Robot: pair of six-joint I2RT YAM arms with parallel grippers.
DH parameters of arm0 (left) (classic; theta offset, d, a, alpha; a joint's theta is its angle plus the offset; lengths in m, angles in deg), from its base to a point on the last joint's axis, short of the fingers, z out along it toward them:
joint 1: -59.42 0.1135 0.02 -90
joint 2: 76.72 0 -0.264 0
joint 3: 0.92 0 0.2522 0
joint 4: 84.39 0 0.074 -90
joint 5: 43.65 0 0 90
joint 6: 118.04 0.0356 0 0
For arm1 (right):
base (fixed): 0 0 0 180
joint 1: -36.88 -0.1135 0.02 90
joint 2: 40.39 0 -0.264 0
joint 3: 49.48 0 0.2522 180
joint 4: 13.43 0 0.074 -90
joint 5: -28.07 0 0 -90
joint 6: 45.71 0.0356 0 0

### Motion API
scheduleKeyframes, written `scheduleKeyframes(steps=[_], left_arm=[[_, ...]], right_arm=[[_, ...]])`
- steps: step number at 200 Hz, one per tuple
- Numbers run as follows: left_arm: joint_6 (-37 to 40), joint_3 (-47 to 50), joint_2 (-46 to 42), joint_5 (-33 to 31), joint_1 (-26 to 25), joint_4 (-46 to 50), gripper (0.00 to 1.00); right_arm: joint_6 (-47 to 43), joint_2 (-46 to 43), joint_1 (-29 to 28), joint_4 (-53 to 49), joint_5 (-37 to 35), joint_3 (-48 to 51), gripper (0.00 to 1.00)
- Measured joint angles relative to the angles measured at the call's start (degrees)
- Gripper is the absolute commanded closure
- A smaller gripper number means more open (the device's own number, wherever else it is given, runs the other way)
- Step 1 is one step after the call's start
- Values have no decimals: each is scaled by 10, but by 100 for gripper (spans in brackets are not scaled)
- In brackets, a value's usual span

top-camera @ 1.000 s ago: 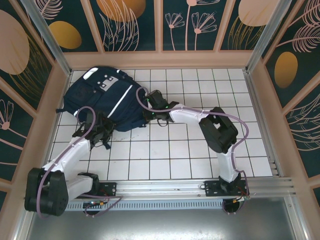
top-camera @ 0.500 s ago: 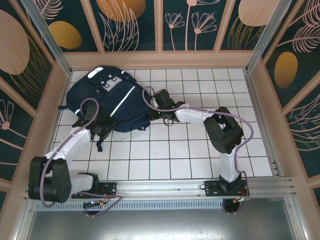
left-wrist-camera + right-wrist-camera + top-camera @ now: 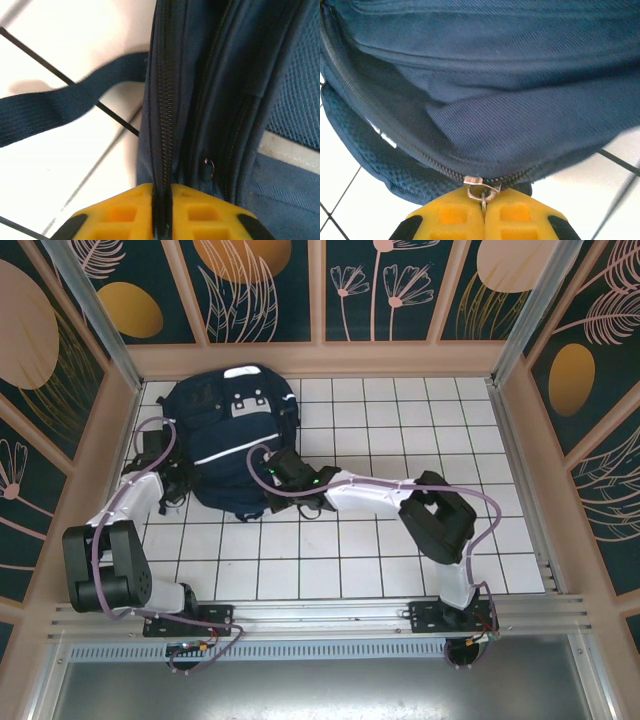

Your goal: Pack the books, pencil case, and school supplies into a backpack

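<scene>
While the backpack (image 3: pixel 235 445) lies flat at the far left of the table (image 3: pixel 420 420), front panel up, the work in hand looks like its zipper rather than any loading. The zipper teeth (image 3: pixel 162 100) seen from the left wrist are meshed, but the run leading to the zipper pull (image 3: pixel 482 190) is parted. The right jaws are clenched on that small metal pull at the bag's near right edge. The left jaws are clamped on the zipper seam at its left side, just beside a loose strap (image 3: pixel 50 107) on the tiles. I judge this to be the closing step, near the end of the task, though an opening pull cannot be ruled out. The next move calls for drawing the pull steadily along the track while the left side anchors the fabric taut.
</scene>
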Motion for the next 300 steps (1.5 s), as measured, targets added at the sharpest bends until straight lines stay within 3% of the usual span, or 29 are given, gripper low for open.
scheduleKeyframes(steps=[14, 31, 81, 110, 143, 179, 186, 200, 220, 300], left_arm=[[1, -3, -2, 1, 10, 0, 52], [-12, -1, -12, 13, 10, 5, 44], [-127, 105, -153, 110, 4, -14, 41], [-230, 172, -224, 152, -42, -46, 40], [-347, 229, -254, 169, -102, -115, 38], [-423, 241, -239, 162, -121, -171, 36], [-432, 241, -233, 160, -121, -180, 40], [-448, 241, -218, 154, -122, -194, 60], [-462, 247, -202, 150, -124, -205, 100], [-441, 234, -260, 115, -132, -143, 100]], right_arm=[[0, 22, -7, -10, 4, -27, 100], [0, 42, -9, -23, 5, -55, 100], [0, 62, -8, -34, 11, -81, 100], [0, 63, -8, -34, 14, -81, 100], [0, 63, -8, -34, 15, -81, 100], [0, 63, -8, -34, 15, -81, 100], [0, 63, -8, -34, 15, -81, 100], [0, 63, -8, -34, 15, -81, 100], [0, 63, -8, -34, 13, -81, 100], [-5, 44, 24, 3, 7, -26, 100]])
